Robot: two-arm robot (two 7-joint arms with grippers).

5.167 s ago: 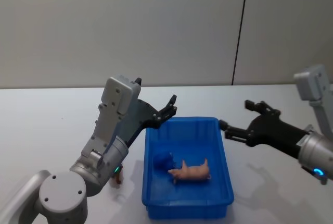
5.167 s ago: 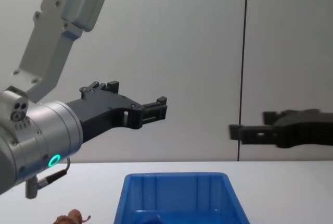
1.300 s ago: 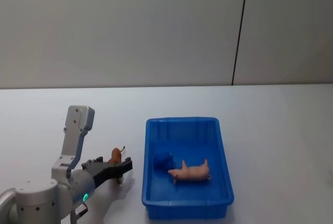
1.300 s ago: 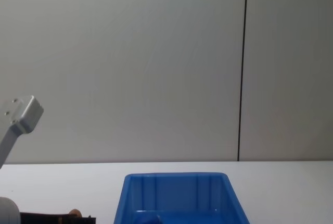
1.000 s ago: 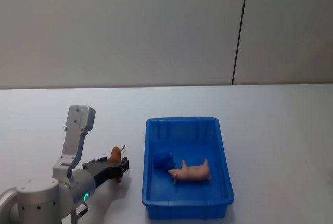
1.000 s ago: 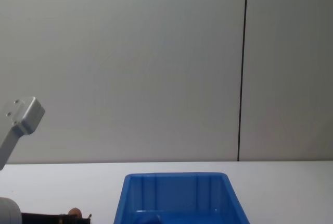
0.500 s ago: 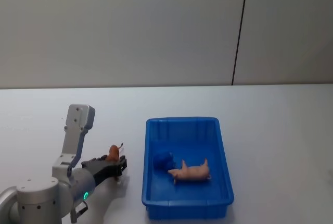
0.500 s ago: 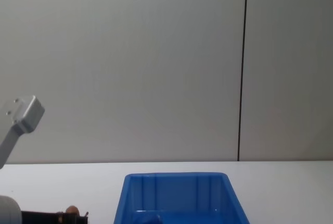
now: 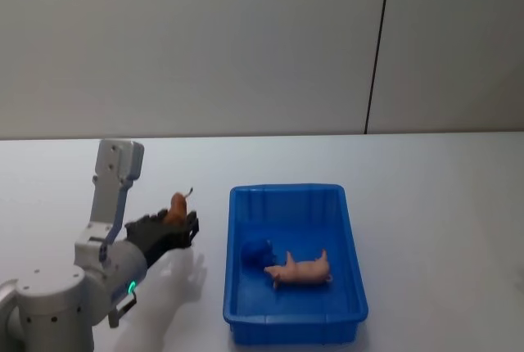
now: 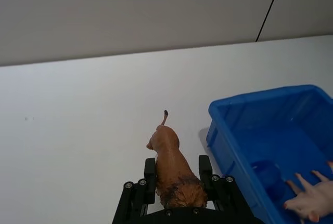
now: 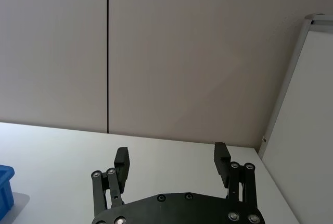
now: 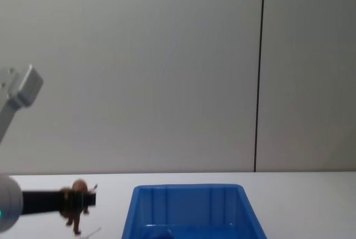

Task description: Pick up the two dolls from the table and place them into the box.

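Since half a second ago the left gripper point(image 9: 174, 223) has risen off the counter point(image 9: 426, 196), carrying the reddish-brown lion figure point(image 9: 177, 203) up with it; before, the figure sat low at the counter surface beside the blue bin point(image 9: 354, 245). Jaws clamped on the lion's flanks: in the left wrist view the two black fingers point(image 10: 150, 172) press either side of the mane and body point(image 10: 171, 172), the tail pointing away from the wrist. In the chest view the lion point(image 12: 75, 198) hangs clear above the counter, legs down, held left of the bin's near rim point(image 12: 189, 188). The pale pink pig figure point(image 9: 300, 269) lies on its side on the bin floor. Right gripper point(image 11: 171, 164) is raised, away from the bin, jaws apart and holding nothing. No brand, label or writing legible on any item.
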